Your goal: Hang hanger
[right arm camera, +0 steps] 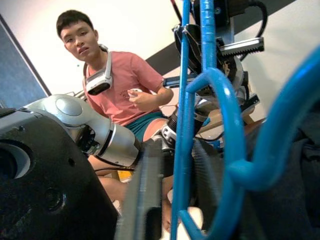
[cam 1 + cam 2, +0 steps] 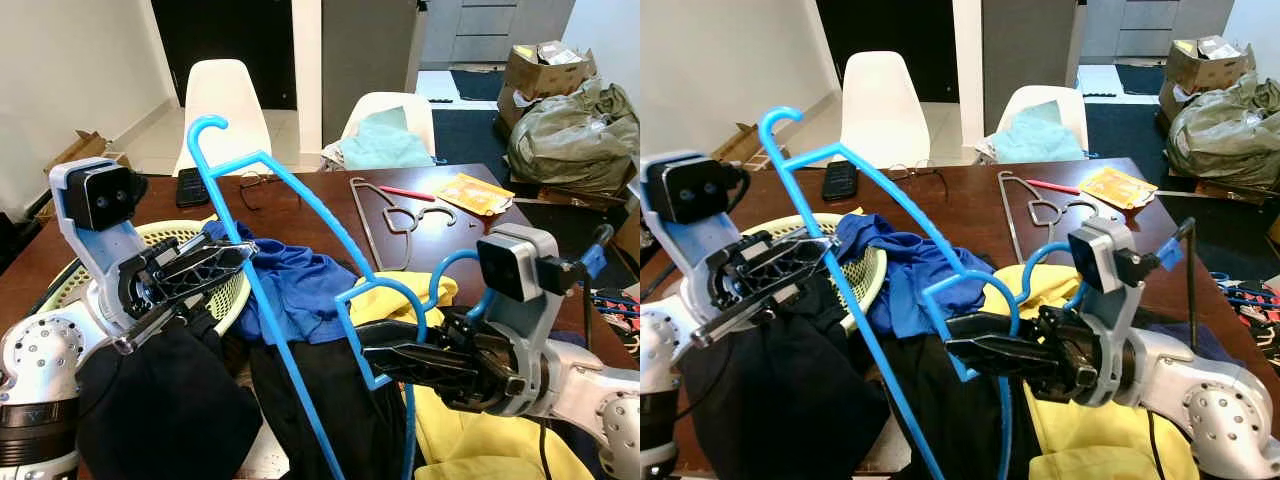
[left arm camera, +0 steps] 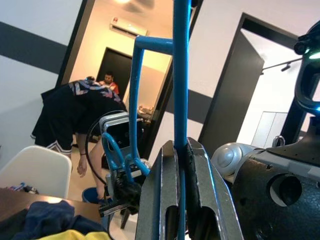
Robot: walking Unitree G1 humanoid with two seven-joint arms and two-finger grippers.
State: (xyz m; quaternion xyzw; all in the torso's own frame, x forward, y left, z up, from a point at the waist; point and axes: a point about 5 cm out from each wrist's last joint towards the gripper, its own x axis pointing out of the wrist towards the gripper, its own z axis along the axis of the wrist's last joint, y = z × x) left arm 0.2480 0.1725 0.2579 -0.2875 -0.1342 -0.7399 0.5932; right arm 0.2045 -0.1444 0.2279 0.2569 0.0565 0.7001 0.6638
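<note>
Both grippers, left [image 2: 225,262] at nine o'clock, right [image 2: 385,360] at five, clamp the blue plastic hanger [image 2: 290,275] above the table; hanging remains.

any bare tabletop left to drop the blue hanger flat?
Bare patches: dark wood between the phone and the wire hanger, and the strip right of it below the orange packet. Near side is crowded: basket, blue shirt, black and yellow clothes, both grippers.
</note>
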